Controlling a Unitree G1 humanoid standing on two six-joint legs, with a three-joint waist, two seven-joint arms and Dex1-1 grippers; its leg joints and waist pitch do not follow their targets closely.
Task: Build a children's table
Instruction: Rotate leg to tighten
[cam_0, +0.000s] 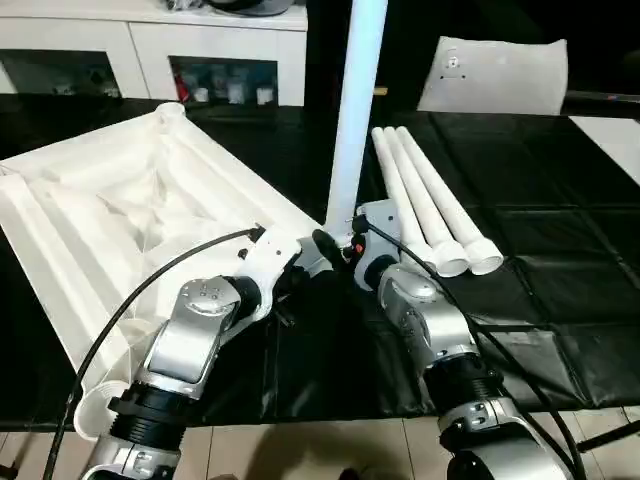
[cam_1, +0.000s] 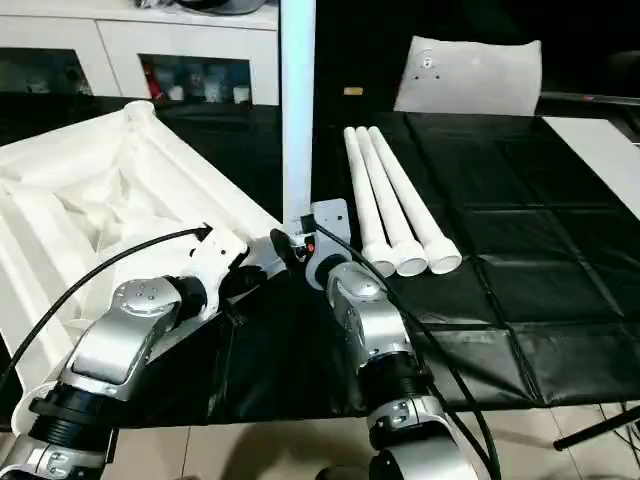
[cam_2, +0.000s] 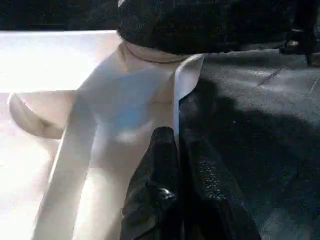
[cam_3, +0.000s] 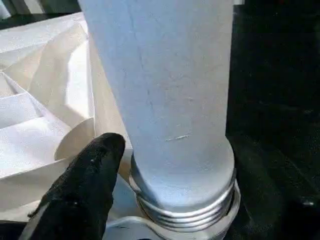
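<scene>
Black cloth (cam_0: 560, 300) is covering the bench, where the upturned tabletop (cam_0: 90, 220) is lying at left and three spare legs (cam_0: 430, 205) beside it. One leg (cam_0: 355, 110) is being stood upright in the near corner socket, the right gripper (cam_0: 350, 252) opening around it; the left gripper (cam_0: 305, 255) is pinched closed on the tabletop rim.

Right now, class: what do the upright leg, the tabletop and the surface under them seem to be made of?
Upright leg: smooth white plastic, probably; moulded screw rings show at its base in the right wrist view.
Tabletop: white moulded plastic, judging by the thin ribs and rim, slightly glossy.
Work surface: black sheet, likely plastic film or coated cloth; it creases and shines.
</scene>
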